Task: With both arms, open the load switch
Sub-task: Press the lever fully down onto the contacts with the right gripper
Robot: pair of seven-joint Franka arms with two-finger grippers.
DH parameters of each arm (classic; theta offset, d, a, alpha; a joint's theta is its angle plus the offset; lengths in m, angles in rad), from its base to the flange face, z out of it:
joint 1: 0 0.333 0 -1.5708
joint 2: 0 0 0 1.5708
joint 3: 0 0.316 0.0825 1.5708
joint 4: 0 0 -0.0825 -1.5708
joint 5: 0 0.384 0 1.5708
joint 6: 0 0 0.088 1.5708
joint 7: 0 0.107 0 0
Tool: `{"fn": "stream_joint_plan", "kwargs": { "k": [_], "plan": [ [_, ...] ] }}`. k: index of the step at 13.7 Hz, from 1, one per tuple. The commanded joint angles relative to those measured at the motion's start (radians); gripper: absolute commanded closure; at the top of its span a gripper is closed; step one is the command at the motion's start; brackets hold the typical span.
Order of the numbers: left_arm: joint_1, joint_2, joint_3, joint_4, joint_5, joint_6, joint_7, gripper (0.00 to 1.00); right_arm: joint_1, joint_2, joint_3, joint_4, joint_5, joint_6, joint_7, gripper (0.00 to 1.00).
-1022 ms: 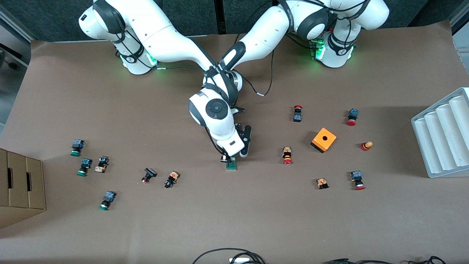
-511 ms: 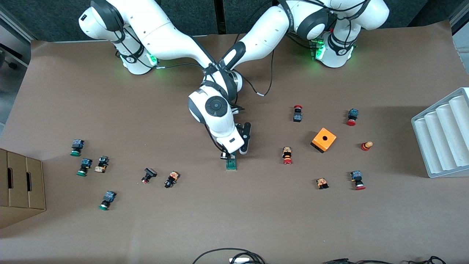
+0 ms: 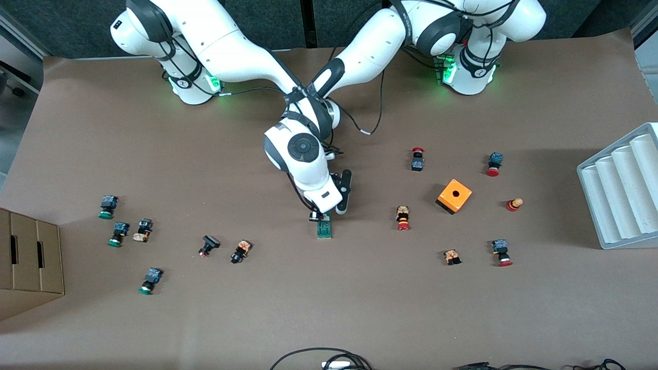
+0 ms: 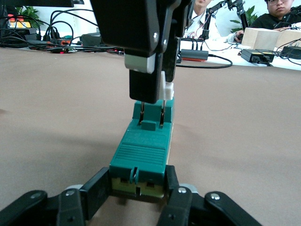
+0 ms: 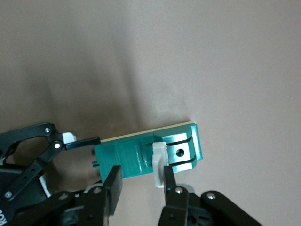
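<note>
The dark green load switch (image 3: 324,230) lies flat at the table's middle. My left gripper (image 4: 138,186) is shut on the switch (image 4: 143,150) across its width, at the end farther from the front camera. In the front view it is mostly hidden under the right arm's hand. My right gripper (image 5: 141,176) comes down from above onto the switch (image 5: 136,153). It is shut along the switch's length, one finger pressed against the white tab (image 5: 158,162). From the left wrist the right gripper (image 4: 155,92) stands upright over the switch with the tab (image 4: 168,89) just past it.
An orange cube (image 3: 454,196) and several red push buttons, such as (image 3: 402,218), lie toward the left arm's end. A white ridged tray (image 3: 622,190) stands at that edge. Green push buttons (image 3: 107,206) and a cardboard box (image 3: 28,257) are at the right arm's end.
The right arm's hand has shifted slightly toward the bases, uncovering more of the load switch. The switch and the left gripper have stayed in place.
</note>
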Motion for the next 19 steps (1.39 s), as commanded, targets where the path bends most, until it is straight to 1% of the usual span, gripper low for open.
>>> {"fn": "stream_joint_plan", "kwargs": {
  "k": [1,3,19],
  "plan": [
    [-0.004,0.015,0.009,0.020,0.013,0.011,0.000,0.60,0.009,-0.046,0.004,-0.057,-0.011,-0.012,0.014,0.57],
    [-0.005,0.017,0.009,0.020,0.013,0.011,0.000,0.60,0.008,-0.044,0.015,-0.061,-0.011,-0.010,0.014,0.57],
    [-0.004,0.015,0.010,0.021,0.013,0.011,0.000,0.60,0.009,-0.028,0.017,-0.064,-0.013,0.002,0.015,0.57]
  ]
}}
